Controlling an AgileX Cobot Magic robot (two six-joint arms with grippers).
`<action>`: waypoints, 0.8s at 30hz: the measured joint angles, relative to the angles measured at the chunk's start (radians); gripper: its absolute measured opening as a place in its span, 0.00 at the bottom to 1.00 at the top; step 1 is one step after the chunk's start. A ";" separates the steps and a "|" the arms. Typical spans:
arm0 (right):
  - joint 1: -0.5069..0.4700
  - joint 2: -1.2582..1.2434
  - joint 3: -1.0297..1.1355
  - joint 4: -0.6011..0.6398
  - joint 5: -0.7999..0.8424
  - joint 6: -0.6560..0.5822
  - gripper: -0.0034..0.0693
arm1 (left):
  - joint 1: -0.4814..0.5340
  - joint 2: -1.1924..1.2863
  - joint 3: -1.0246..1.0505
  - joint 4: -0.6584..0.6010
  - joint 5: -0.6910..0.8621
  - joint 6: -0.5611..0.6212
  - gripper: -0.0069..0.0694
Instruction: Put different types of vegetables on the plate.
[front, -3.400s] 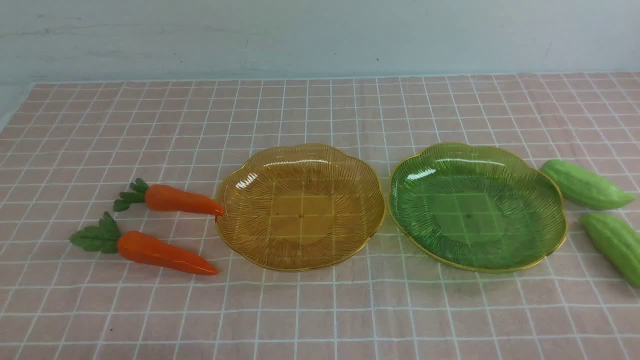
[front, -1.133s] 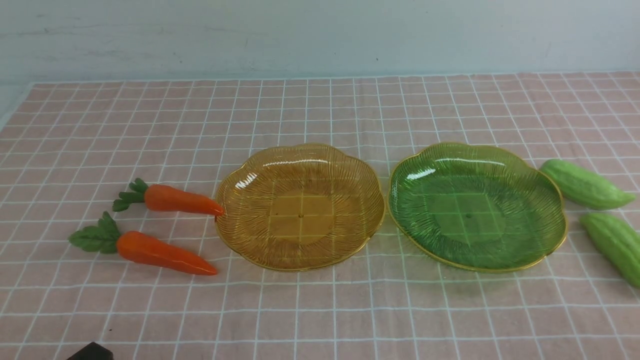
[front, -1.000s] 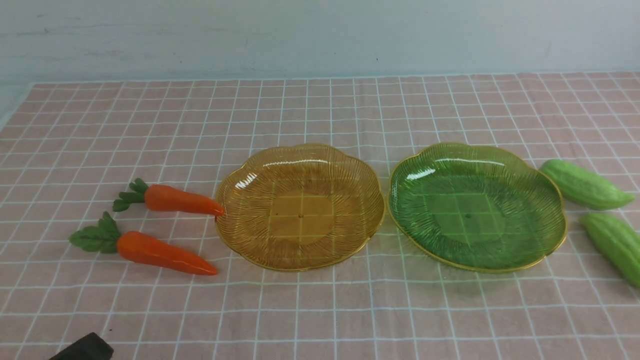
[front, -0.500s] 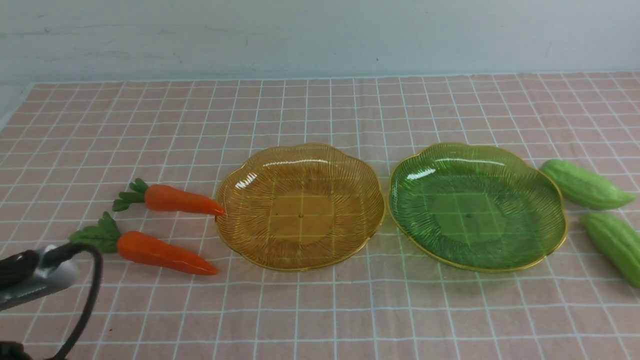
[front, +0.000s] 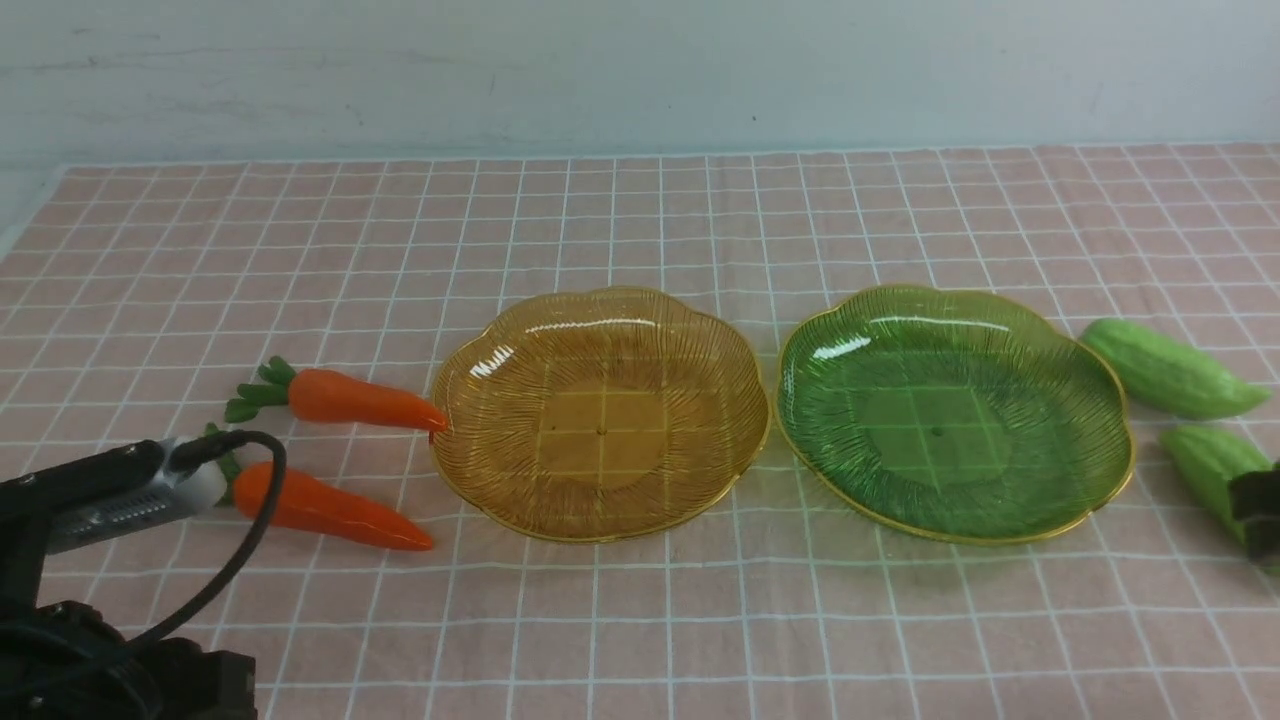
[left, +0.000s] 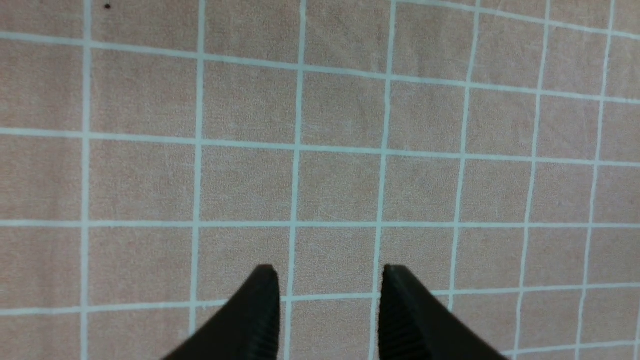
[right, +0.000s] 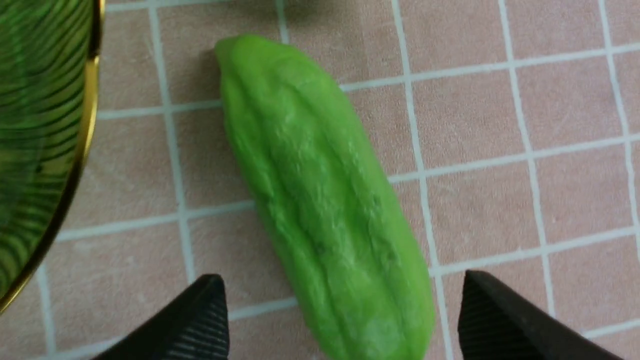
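Vegetables all lie off the plates so far. Nearer carrot and farther carrot lie left of the amber plate, the farther one's tip touching its rim. The green plate sits just right of it, with the farther gourd and nearer gourd beyond. The right gripper stands wide open astride the nearer gourd, not closed. The left gripper, jaws parted and empty, hangs over bare table. Step in hand: first reach. Next probably calls for lowering, then closing across the gourd's thick middle.
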 joint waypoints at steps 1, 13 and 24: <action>0.000 0.036 -0.017 -0.019 -0.002 0.009 0.83 | 0.000 0.000 0.000 0.000 0.000 0.000 0.44; 0.000 0.214 -0.059 -0.075 -0.023 0.019 0.77 | 0.000 0.000 0.000 0.000 0.000 0.000 0.44; 0.000 0.186 -0.428 0.041 0.406 -0.024 0.60 | 0.000 0.000 0.000 0.000 0.000 0.000 0.44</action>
